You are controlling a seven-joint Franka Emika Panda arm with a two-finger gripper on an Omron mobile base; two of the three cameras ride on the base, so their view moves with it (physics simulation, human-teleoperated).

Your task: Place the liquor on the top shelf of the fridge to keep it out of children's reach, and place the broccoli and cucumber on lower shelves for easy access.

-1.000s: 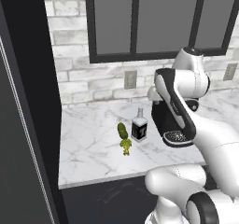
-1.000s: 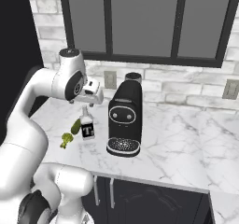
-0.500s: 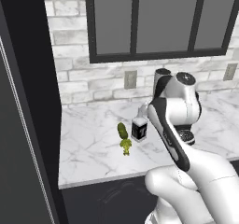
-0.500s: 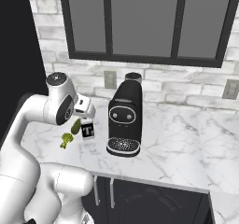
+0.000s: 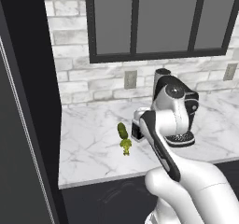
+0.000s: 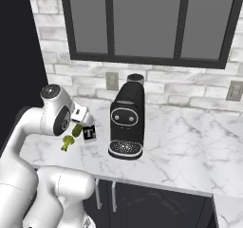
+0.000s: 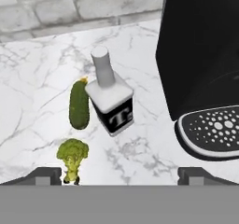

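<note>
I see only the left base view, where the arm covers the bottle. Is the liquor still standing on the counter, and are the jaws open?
Observer: Yes. In the hand view the liquor stands upright on the counter, and the gripper hangs above it with its jaws wide apart, holding nothing.
Operator: What lies next to the bottle?
Observer: The cucumber lies flat, close beside the bottle on the side away from the coffee machine; whether they touch I cannot tell.
Operator: And the broccoli?
Observer: The broccoli sits apart from the bottle, just off one end of the cucumber, near one fingertip.
</note>
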